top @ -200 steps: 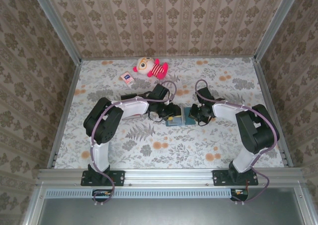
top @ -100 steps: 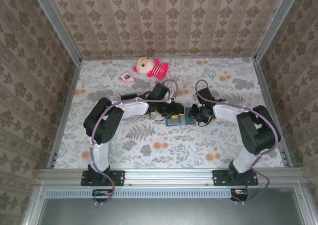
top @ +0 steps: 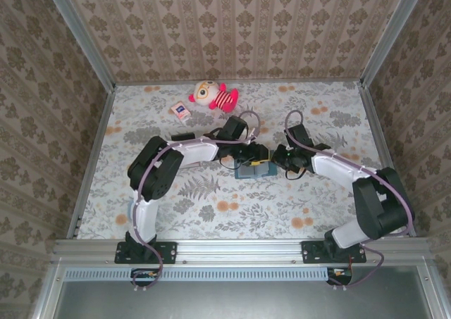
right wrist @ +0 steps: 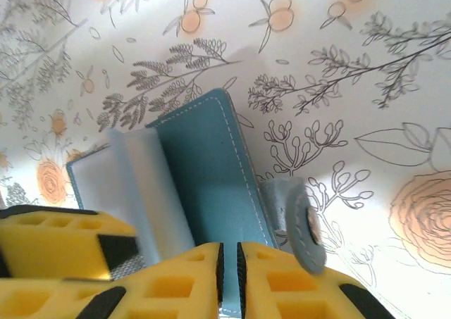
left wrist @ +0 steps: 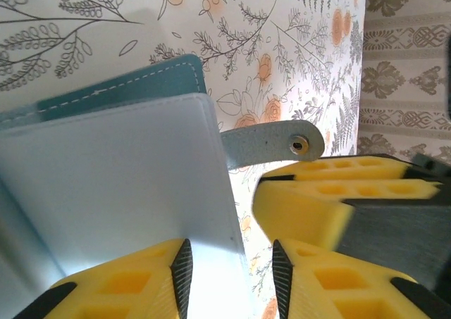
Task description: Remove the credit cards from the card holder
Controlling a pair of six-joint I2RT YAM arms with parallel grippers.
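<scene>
The right gripper [right wrist: 229, 259] has its jaws nearly closed, empty, above the teal outer cover of the card holder [right wrist: 204, 164] at its near edge. The snap strap [right wrist: 299, 224] hangs just to the right of those jaws. The left gripper [left wrist: 231, 263] faces it with its jaws partly apart. The holder's pale blue inner leaf [left wrist: 113, 178] runs under one finger and its edge ends in the gap. I cannot tell whether that finger presses on the leaf. The holder stands half open between the two sets of jaws, on the floral surface [top: 211, 199]. Well beyond them, by the back wall, lie a plush doll [top: 211, 95] and a small white-and-red packet [top: 180, 110]; patterned wallpaper [top: 232, 23] closes in the sides
</scene>
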